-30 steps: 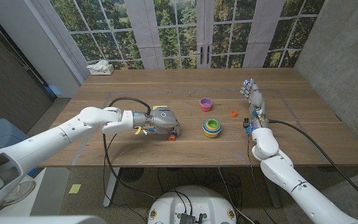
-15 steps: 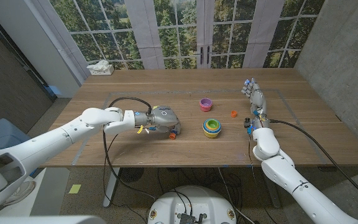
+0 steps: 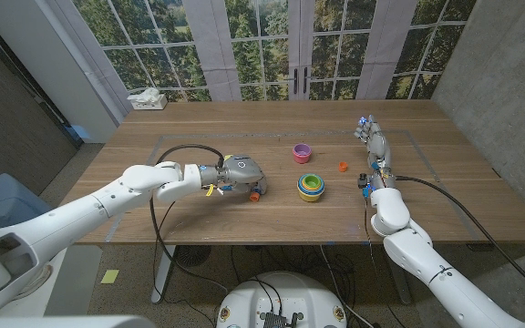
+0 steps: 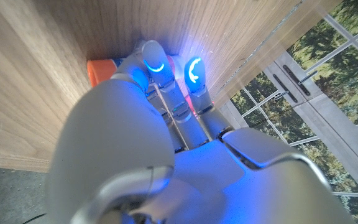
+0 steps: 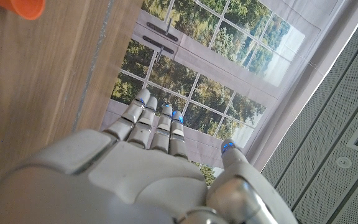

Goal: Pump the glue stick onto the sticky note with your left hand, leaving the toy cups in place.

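My left hand sits left of the table's middle, reached in from the left and curled down over the glue stick, whose orange end pokes out just past my fingertips on the side nearer me. In the left wrist view my fingers close down toward the wood, with the same orange end wedged beside them, so I judge the hand wrapped on the stick, though the grip itself is hidden under the palm. The stick's long axis seems to run across my hand's line, with the orange tip toward me; most of its body is covered, so I cannot fix it more closely. A sliver of yellow, the sticky note, shows at the far edge of my hand, touching it in the picture. So the note lies behind the hand, away from me, while the orange end points toward me.

Farther right, well apart from my hand, stand the pink toy cup and the stacked toy cups, with a small orange piece beyond them.

My right hand waits at the right side, fingers straight and holding nothing. The left is plainly the nearer hand.
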Motion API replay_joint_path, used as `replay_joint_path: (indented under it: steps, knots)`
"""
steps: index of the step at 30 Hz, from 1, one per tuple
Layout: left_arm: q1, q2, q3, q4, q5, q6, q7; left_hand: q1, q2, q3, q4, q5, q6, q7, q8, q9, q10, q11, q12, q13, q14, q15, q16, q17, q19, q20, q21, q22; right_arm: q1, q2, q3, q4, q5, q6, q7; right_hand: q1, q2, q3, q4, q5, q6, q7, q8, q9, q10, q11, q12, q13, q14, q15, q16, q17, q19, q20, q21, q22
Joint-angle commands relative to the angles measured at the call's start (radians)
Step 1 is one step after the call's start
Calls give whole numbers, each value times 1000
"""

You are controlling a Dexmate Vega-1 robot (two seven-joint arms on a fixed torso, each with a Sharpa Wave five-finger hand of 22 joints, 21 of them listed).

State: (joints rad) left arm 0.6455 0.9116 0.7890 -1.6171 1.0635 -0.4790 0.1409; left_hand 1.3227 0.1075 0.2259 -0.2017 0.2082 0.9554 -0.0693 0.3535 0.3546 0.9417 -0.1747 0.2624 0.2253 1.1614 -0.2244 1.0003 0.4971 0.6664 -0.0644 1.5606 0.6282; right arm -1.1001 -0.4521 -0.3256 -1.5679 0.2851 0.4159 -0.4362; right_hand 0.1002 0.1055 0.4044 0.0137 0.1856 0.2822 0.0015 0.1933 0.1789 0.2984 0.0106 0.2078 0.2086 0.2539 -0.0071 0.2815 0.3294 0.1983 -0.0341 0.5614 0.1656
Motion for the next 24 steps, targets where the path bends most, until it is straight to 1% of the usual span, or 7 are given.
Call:
replay_joint_path:
  steps: [1, 5, 6, 11, 14, 19, 24]
  knots:
    - [94, -24, -84, -75, -124, 195, 32, -44, 29, 67, 50, 9, 12, 26, 70, 115, 203, -24, 132, 317, 7, -3, -23, 26, -3, -142, 1, 3, -1, -2, -6, -3, -13, 7, 1, -7, 1, 3, -10, -1, 6, -1, 3, 4, 4, 1, 5, 3, 6, 2, 4, 0, 6, 1, -6, 1]
    - [109, -34, -105, -94, -172, 228, 29, -49, 27, 75, 49, 11, 8, 27, 89, 139, 205, -25, 136, 340, 12, -3, -33, 41, -3, -142, 0, 0, 0, -3, -7, -3, -13, 12, 6, -7, 1, 3, -11, -1, 6, -1, 3, 4, 4, 1, 5, 3, 6, 1, 4, -1, 8, 1, -8, 1]
    - [114, -36, -111, -103, -186, 240, 23, -52, 25, 80, 48, 12, 1, 28, 100, 154, 205, -25, 138, 354, 15, -3, -40, 52, -1, -143, 0, -1, 0, -2, -7, -3, -15, 12, 4, -7, 1, 2, -11, -1, 6, -1, 3, 4, 5, 1, 5, 3, 6, 2, 4, -1, 8, 1, -9, 1]
    - [130, -45, -135, -137, -220, 289, 20, -56, 23, 90, 47, 12, -9, 28, 121, 182, 204, -24, 140, 381, 17, -3, -53, 71, -3, -144, -1, -5, -1, -4, -7, -3, -14, 14, 9, -7, 0, 2, -12, -1, 6, -1, 3, 4, 5, 2, 5, 3, 5, 2, 3, -2, 9, 2, -11, 1]
    - [135, -51, -143, -150, -230, 310, 25, -60, 23, 95, 47, 12, -15, 28, 129, 194, 206, -25, 142, 393, 18, -3, -58, 79, -6, -143, -2, -8, -2, -5, -6, -3, -13, 15, 12, -7, 0, 2, -13, -1, 6, -1, 2, 4, 5, 2, 4, 3, 5, 0, 3, -2, 10, 2, -12, 1]
    - [138, -52, -142, -173, -225, 340, 6, -61, 23, 100, 46, 12, -13, 32, 134, 194, 207, -25, 143, 405, 18, -3, -66, 86, -4, -144, 0, -8, -3, -10, -6, 0, -11, 23, 21, -6, 0, 1, -15, -1, 5, -1, 2, 4, 5, 2, 4, 3, 1, 2, 1, -3, 12, 2, -15, 1]
    - [160, -61, -152, -209, -234, 395, -6, -61, 23, 104, 45, 11, -6, 34, 138, 192, 211, -26, 144, 412, 20, -3, -70, 91, -3, -144, 0, -11, -6, -17, -4, -6, -11, 23, 29, -6, 0, 1, -17, -1, 6, -1, 2, 4, 6, 3, 4, 3, -2, -3, 0, -4, 13, 2, -17, 1]
